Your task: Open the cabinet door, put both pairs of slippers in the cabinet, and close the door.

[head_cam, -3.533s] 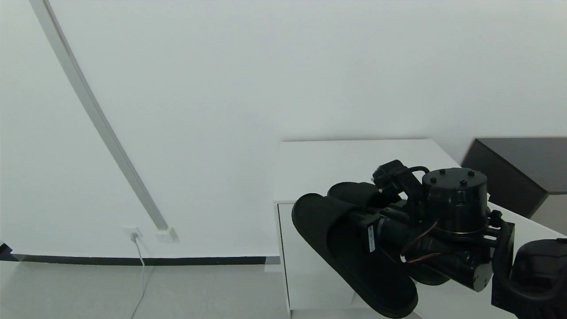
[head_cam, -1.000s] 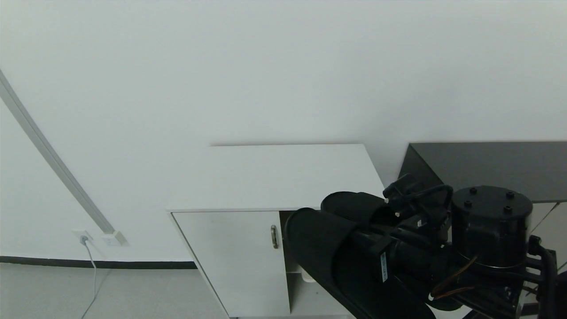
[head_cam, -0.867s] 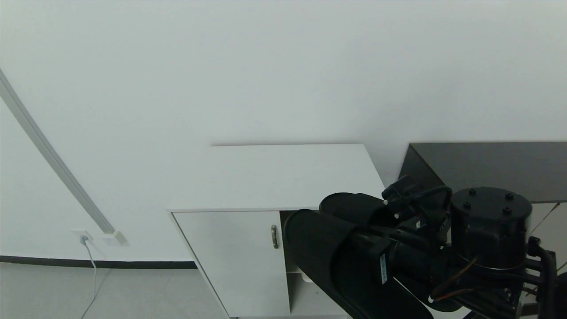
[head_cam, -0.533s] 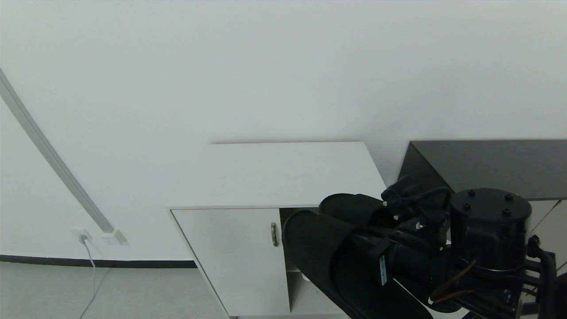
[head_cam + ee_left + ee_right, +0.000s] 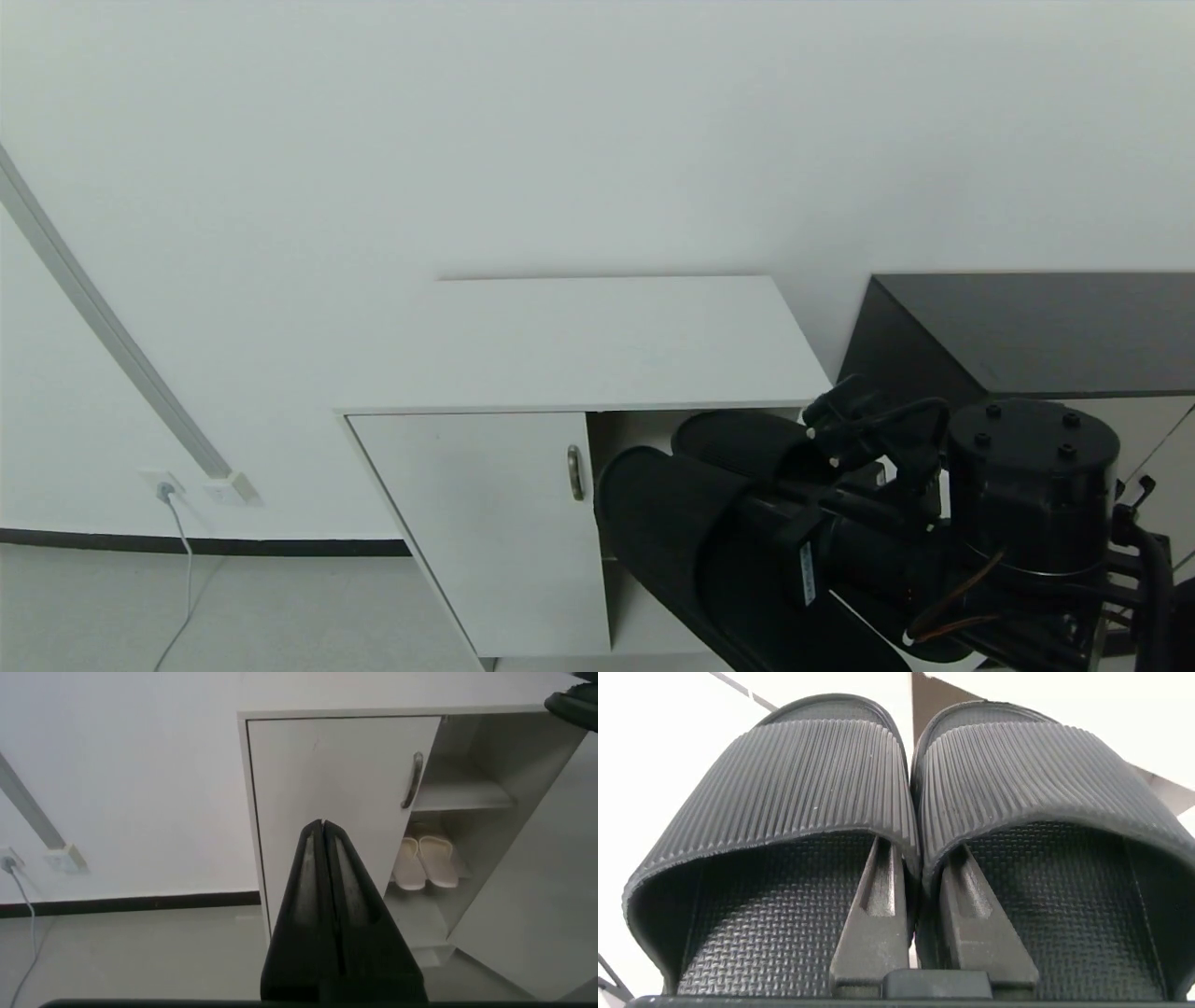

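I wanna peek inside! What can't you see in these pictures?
Head view: the black ribbed rubber slippers hide the open side of the white cabinet.
Left wrist view: the closed white door hides its half of the shelves; the shut left gripper blocks part of that door.
Right wrist view: the slippers hide the cabinet.

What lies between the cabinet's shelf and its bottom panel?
A pair of white slippers, side by side under the shelf, in the left wrist view.

Matt black slippers (image 5: 822,793), seemingly ribbed rubber; smooth matt white cabinet (image 5: 597,336) with metal handle (image 5: 574,472)
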